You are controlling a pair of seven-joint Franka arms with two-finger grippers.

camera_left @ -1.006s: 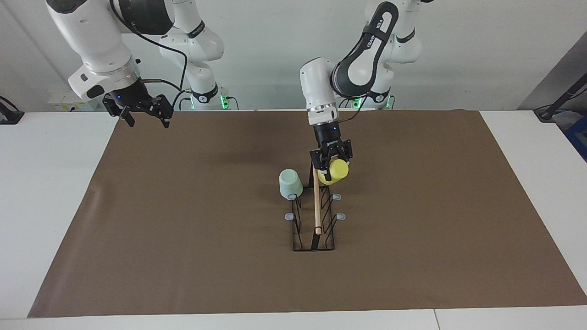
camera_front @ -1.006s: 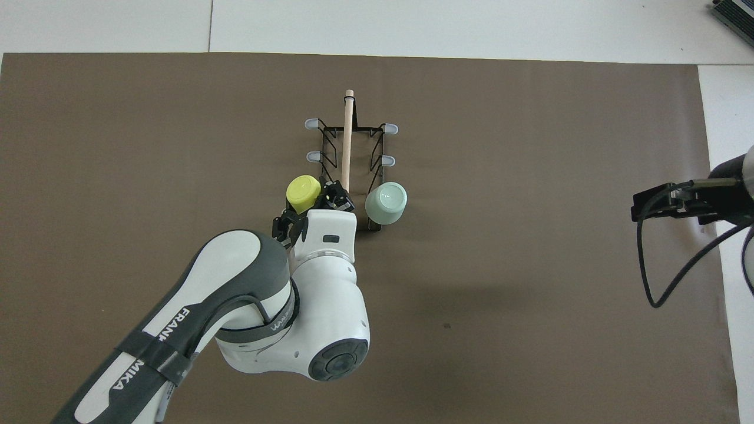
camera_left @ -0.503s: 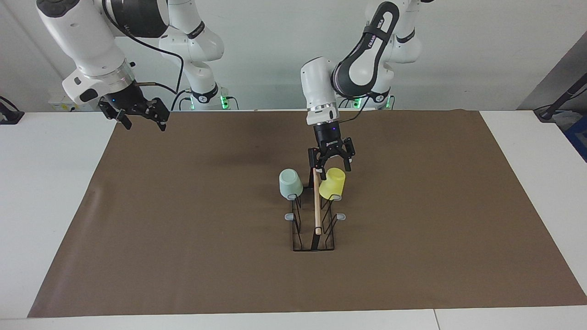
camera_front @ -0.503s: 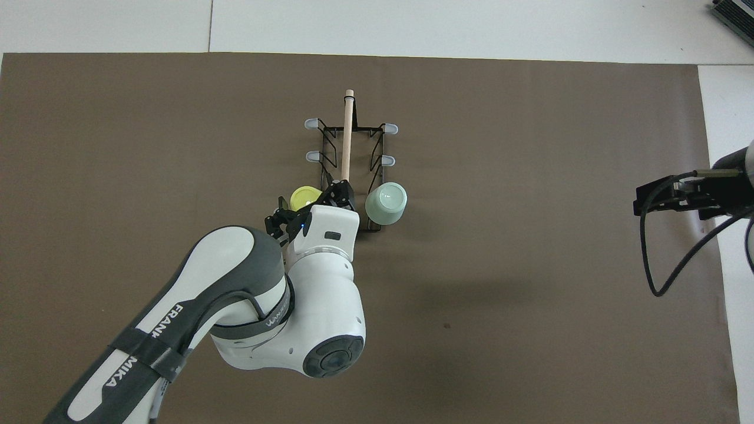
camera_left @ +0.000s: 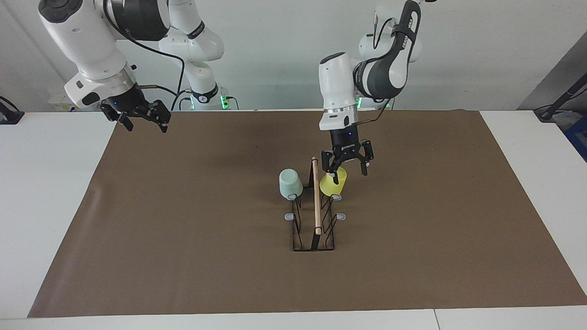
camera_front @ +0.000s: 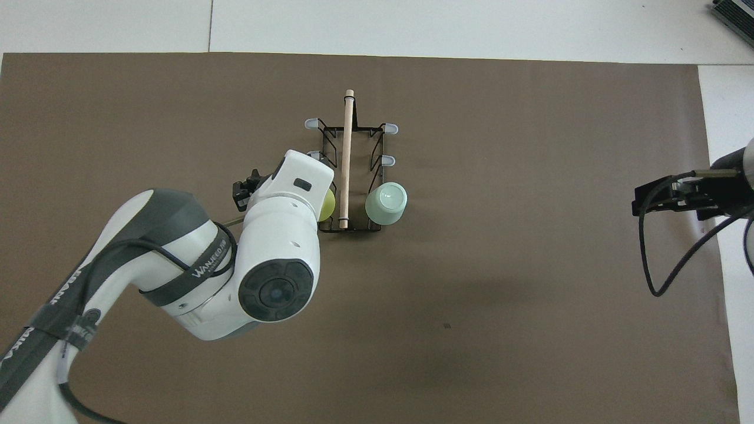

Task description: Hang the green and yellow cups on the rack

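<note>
The black wire rack [camera_left: 313, 229] with its wooden dowel handle [camera_left: 316, 197] stands mid-mat. The yellow cup [camera_left: 333, 182] hangs upside down on the prong nearest the robots, on the rack's side toward the left arm's end. The pale green cup [camera_left: 290, 183] hangs upside down on the matching prong of the side toward the right arm's end. My left gripper [camera_left: 347, 164] is open and empty just above the yellow cup. In the overhead view my left arm hides most of the yellow cup [camera_front: 327, 204]; the green cup [camera_front: 386, 202] and the rack [camera_front: 353, 128] show. My right gripper [camera_left: 142, 120] is open and empty.
The rack stands on a brown mat [camera_left: 183, 229] that covers most of the white table [camera_left: 50, 183]. The right arm waits raised over the mat's corner nearest the robots at its own end. Several grey-tipped prongs [camera_left: 340, 216] stand bare.
My left gripper opened and let go of the yellow cup, which now hangs on its prong. The gripper then rose a little and shifted toward the left arm's end. The right gripper barely moved.
</note>
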